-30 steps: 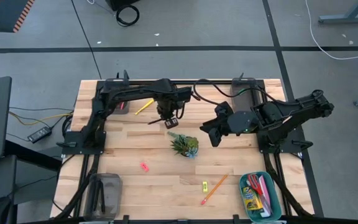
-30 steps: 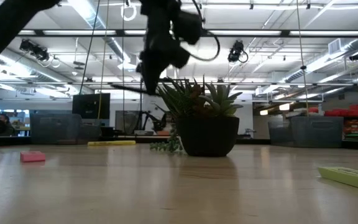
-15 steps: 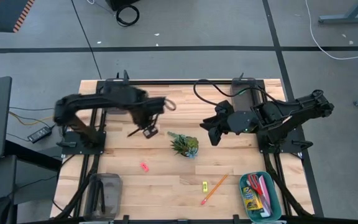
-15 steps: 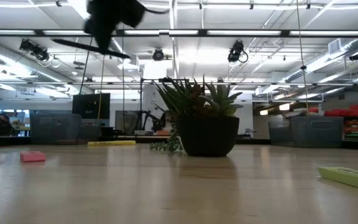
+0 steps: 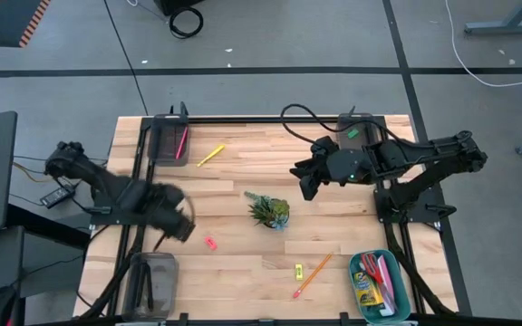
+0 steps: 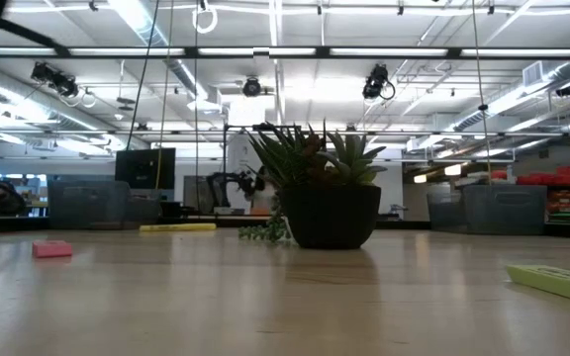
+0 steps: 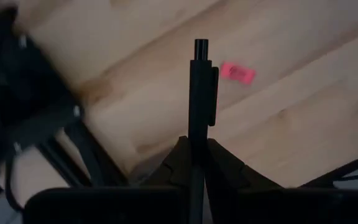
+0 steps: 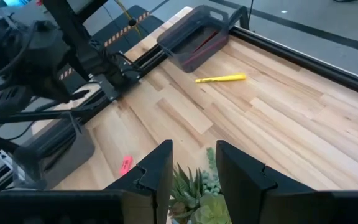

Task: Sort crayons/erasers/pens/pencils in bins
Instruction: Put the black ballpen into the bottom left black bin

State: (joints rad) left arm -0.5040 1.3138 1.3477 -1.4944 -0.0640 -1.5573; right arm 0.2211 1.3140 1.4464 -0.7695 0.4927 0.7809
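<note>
Left gripper [image 7: 191, 158] pinches a black pen [image 7: 199, 93] just short of the translucent grey bin [image 5: 152, 276]; right gripper [image 8: 191, 163], fingers spread, waits behind and to the right of the plant [image 5: 268, 210]; risk: pen tips past the rim on release

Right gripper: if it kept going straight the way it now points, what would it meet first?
Probably the plant. In the right wrist view the open right gripper frames its leaves just ahead; the pink eraser lies off to one side. In the high view the plant sits diagonally ahead of it, so depth is uncertain.
</note>
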